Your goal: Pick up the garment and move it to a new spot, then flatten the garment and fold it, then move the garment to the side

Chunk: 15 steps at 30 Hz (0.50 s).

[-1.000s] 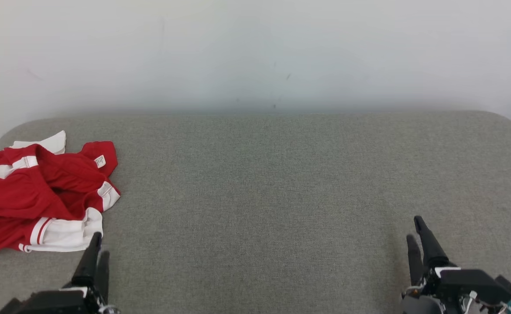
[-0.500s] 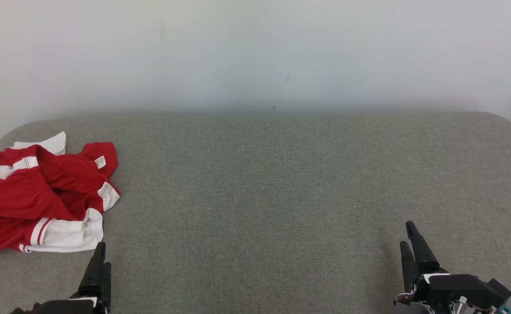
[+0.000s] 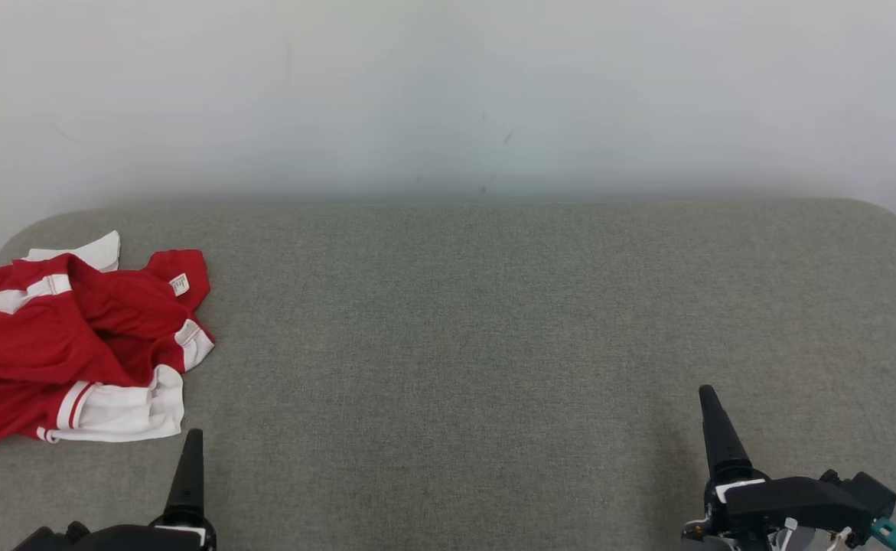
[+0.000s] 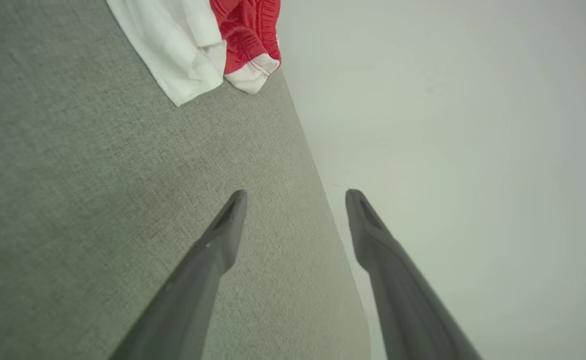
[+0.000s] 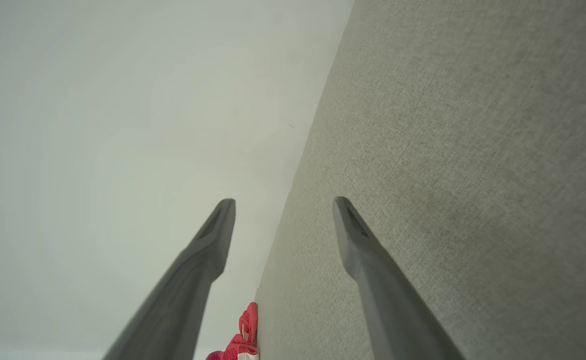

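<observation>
A crumpled red and white garment (image 3: pixel 73 344) lies at the far left of the grey fabric surface (image 3: pixel 493 321). My left gripper (image 3: pixel 191 448) sits at the lower left, just below and right of the garment, apart from it. In the left wrist view that gripper (image 4: pixel 295 200) stands open and empty, with the garment (image 4: pixel 207 45) ahead at the top. My right gripper (image 3: pixel 709 405) is at the lower right, far from the garment. In the right wrist view it (image 5: pixel 282 207) is open and empty, and a bit of the garment (image 5: pixel 242 340) peeks between its fingers at the bottom.
A pale wall (image 3: pixel 448 92) rises behind the surface's far edge. The surface has rounded corners at left and right, and the garment reaches the left edge. Bare grey fabric stretches between the two grippers.
Both grippers have drawn back toward the bottom edge and turned edge-on, so each shows a single finger. The left one has come off the garment's lower edge. The garment lies unmoved.
</observation>
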Available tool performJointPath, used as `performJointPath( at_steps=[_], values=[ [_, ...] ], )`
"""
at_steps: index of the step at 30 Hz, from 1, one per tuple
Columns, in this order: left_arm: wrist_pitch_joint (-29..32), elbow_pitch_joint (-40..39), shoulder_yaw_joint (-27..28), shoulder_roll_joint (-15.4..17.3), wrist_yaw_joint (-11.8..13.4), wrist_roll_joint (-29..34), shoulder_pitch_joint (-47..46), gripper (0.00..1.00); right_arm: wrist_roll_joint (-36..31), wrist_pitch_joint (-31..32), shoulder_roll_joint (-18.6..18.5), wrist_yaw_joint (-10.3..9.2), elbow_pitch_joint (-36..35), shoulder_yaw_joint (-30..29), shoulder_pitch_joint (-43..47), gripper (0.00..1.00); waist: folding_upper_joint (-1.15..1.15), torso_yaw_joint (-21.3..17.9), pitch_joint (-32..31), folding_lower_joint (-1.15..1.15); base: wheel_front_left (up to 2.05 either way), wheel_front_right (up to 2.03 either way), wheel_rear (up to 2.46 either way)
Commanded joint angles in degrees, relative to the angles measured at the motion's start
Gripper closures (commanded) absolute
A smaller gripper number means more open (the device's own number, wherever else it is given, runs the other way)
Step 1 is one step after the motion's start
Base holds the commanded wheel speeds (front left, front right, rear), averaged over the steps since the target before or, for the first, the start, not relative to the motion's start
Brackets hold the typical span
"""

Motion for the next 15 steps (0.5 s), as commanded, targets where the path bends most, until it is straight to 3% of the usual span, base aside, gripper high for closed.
performJointPath(
  at_steps=[1,15],
  values=[
    [-0.8,-1.2,-0.6,0.4,0.1,2.9,-0.6,0.00,-3.1,-0.5,-0.1,0.26,-0.5,0.6,-1.4,0.00,0.00,0.0,0.0,0.00,0.00,0.00,0.00],
    [-4.1,-2.3,-3.2,0.5,1.7,17.2,0.7,0.00,-18.9,-2.7,-0.1,0.31,1.3,1.4,-1.8,0.00,0.00,0.2,-0.2,0.00,0.00,0.00,0.00]
  ],
)
